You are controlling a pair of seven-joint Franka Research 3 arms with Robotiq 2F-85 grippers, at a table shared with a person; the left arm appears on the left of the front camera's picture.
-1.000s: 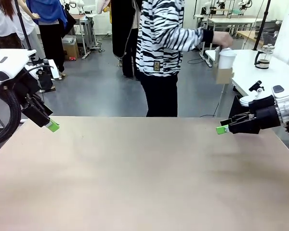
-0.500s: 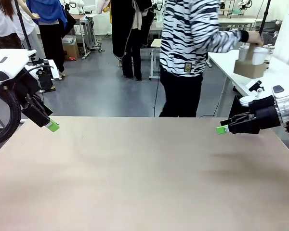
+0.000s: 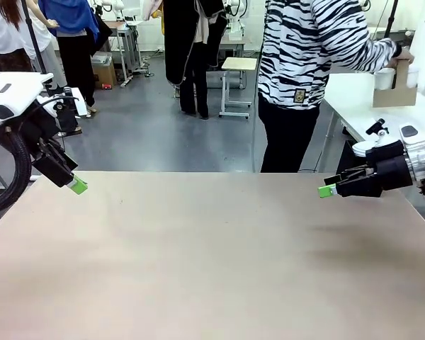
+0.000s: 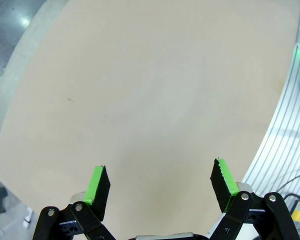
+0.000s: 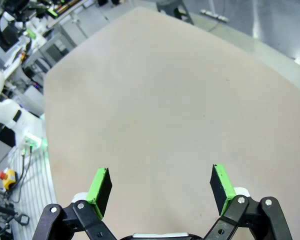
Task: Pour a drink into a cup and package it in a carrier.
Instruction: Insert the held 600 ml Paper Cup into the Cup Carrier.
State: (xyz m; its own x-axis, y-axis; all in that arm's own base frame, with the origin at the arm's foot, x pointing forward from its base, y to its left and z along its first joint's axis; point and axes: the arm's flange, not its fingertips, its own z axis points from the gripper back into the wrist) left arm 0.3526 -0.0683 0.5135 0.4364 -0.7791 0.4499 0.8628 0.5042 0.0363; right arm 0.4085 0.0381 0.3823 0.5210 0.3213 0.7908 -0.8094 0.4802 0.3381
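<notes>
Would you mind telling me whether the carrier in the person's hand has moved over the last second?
Yes. The carrier has travelled toward picture right, from left of the white side table's near corner to over that table.

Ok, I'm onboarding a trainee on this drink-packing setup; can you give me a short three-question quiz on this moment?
1. True or false: the left gripper is shut on a cup.
2. Multiple choice: where is the carrier?
A. On the robot's table, between the arms
B. In the person's hand, over the white side table at the far right
C. Between the jaws of the right gripper
3. Fill in: in both wrist views the jaws stand ____ above the tan table.

Key:
1. False; its jaws are apart with nothing between them.
2. B
3. open
</notes>
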